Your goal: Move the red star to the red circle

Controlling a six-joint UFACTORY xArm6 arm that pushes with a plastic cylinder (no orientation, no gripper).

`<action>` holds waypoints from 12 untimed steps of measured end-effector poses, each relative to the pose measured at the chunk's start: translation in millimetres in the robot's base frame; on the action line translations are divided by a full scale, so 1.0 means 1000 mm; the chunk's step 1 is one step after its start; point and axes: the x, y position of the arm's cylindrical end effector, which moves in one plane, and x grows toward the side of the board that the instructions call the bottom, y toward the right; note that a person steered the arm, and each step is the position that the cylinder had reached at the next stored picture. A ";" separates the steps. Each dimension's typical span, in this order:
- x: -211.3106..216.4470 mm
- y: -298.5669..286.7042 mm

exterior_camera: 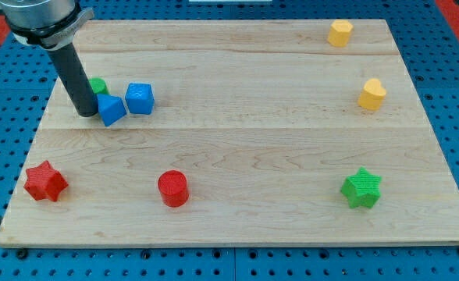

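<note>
The red star (44, 182) lies near the board's bottom left corner. The red circle (172, 189), a short cylinder, stands to its right along the view's bottom, well apart from it. My tip (84, 114) is at the upper left of the board, far above the red star, touching or nearly touching the left side of a blue block (111, 110).
A second blue cube (140, 98) sits right of the first. A green block (98, 85) is partly hidden behind the rod. Two yellow blocks (340, 33) (372, 94) lie at the upper right. A green star (361, 188) lies at the lower right. The wooden board (253, 148) rests on a blue pegboard.
</note>
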 end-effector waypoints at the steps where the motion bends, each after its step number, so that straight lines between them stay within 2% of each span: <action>1: -0.008 0.000; 4: 0.076 -0.088; 5: 0.093 -0.088; 6: 0.128 -0.051; 7: 0.159 -0.050; 10: 0.160 0.006; 12: 0.160 0.018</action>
